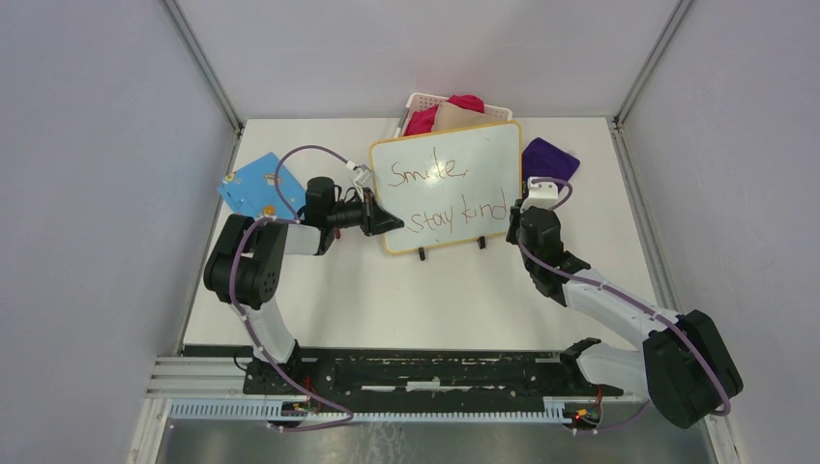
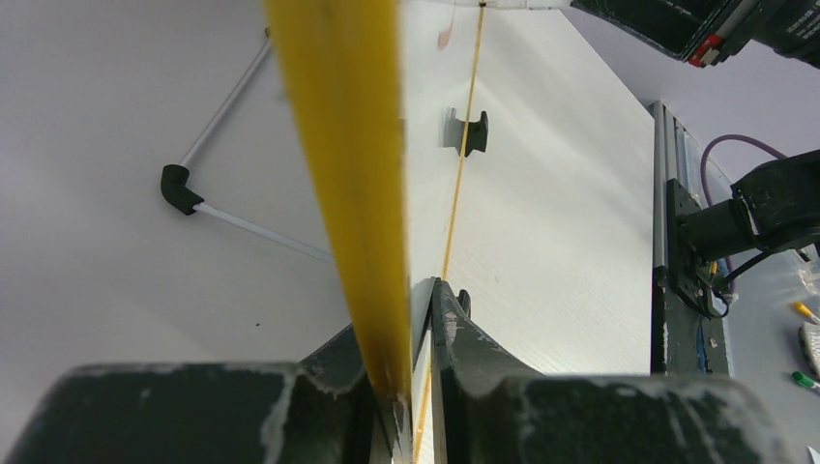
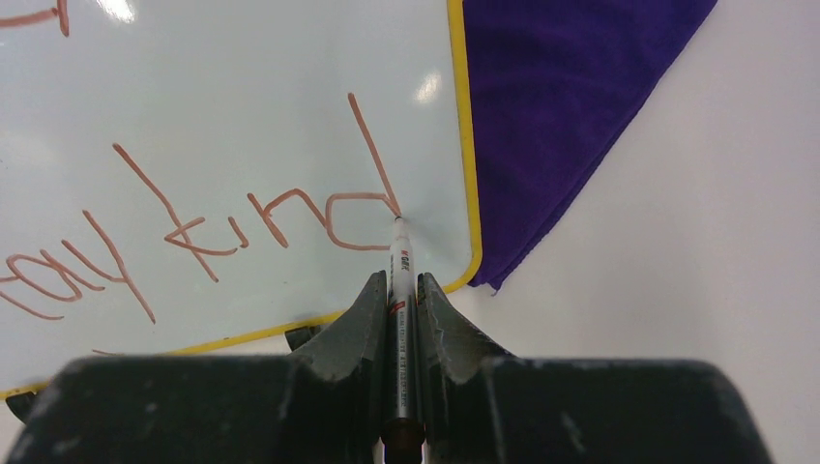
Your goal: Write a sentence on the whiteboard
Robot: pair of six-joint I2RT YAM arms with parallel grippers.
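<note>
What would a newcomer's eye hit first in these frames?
The whiteboard at the centre back of the table, with the red sentence "Smile, stay kind" across it. The right fingers pinch a marker whose tip touches the foot of the final d, near the board's right rim. The left fingers clamp the board's yellow left rim, and a purple cloth lies beside its right rim.

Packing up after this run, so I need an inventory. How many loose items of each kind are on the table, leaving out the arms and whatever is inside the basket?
Whiteboard: 1
Marker: 1
Purple cloth: 1
Blue board: 1
White basket: 1
Total: 5
</note>
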